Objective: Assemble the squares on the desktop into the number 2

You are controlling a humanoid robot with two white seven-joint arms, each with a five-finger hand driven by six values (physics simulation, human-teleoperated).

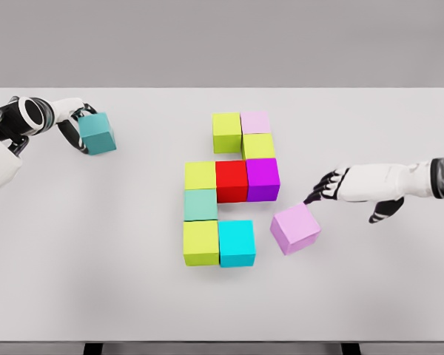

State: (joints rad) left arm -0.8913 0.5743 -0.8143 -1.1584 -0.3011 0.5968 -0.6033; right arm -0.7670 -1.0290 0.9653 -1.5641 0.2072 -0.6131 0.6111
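Several coloured cubes form a figure at the table's middle: lime [226, 132] and pale pink [256, 122] on top, lime [258, 146] below, then lime [200, 175], red [231, 180] and purple [263, 178] in a row, mint [200, 204], lime [200, 242] and cyan [237, 242] at the bottom. A lilac cube [296, 228] lies tilted right of the cyan one. My right hand [327, 187] hovers just above and right of it, fingers spread, holding nothing. My left hand [81, 122] at the far left is shut on a teal cube [97, 133].
The white table [399, 288] ends at a front edge near the bottom of the picture and a far edge against a grey wall.
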